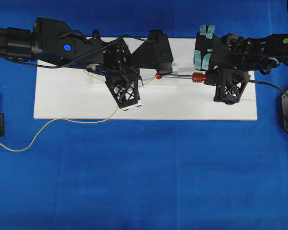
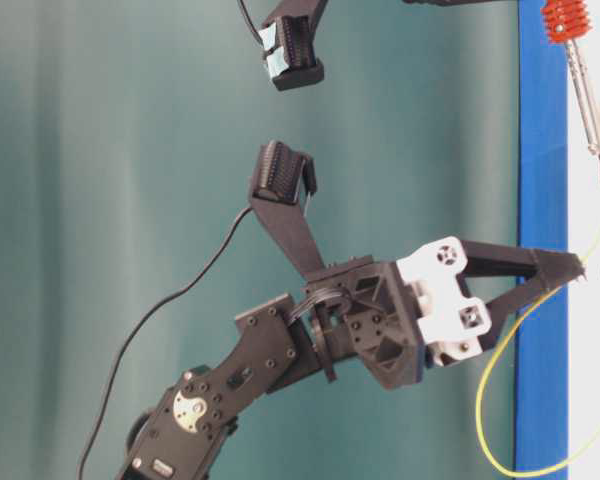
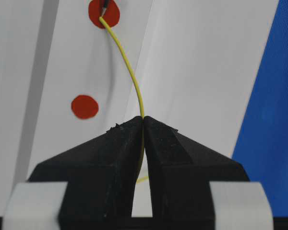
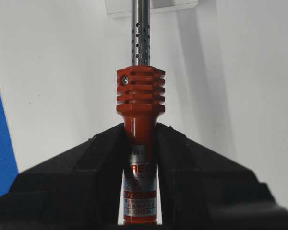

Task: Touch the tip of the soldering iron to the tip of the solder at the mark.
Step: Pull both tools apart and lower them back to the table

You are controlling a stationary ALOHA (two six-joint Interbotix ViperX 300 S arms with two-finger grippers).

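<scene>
My right gripper is shut on the red-orange handle of the soldering iron, just behind the ribbed collar. The metal shaft runs left to a red mark. My left gripper is shut on the thin yellow solder, which curves forward from the fingertips to that same mark. On it the wire's free end meets the iron's dark tip; they look to be touching. In the table-level view the left gripper angles steeply down to the board, beside the iron.
A white board lies on the blue cloth. A second red mark sits nearer my left fingers. The rest of the solder trails off the board's front left in a loop. The iron's black cord runs off to the right.
</scene>
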